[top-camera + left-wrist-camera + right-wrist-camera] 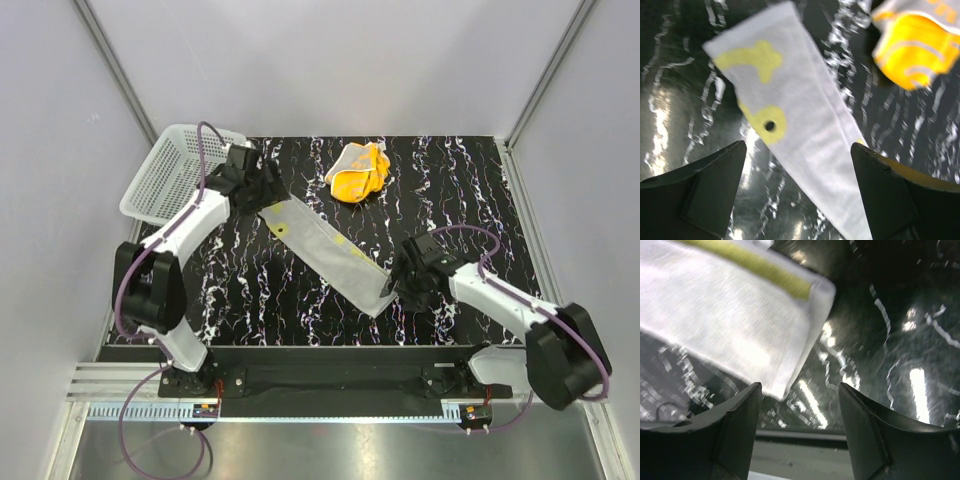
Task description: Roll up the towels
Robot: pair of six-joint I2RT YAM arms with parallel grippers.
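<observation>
A long white towel with yellow marks lies flat and diagonal across the black marbled table. My left gripper is open just above its far-left end; the left wrist view shows the towel between and beyond the fingers. My right gripper is open at the towel's near-right end; the right wrist view shows that corner just ahead of the fingers. A crumpled yellow and white towel lies at the back centre, also in the left wrist view.
A white plastic basket stands at the back left, partly off the table. The table's near edge and a metal rail run below the arms. Grey walls enclose the cell.
</observation>
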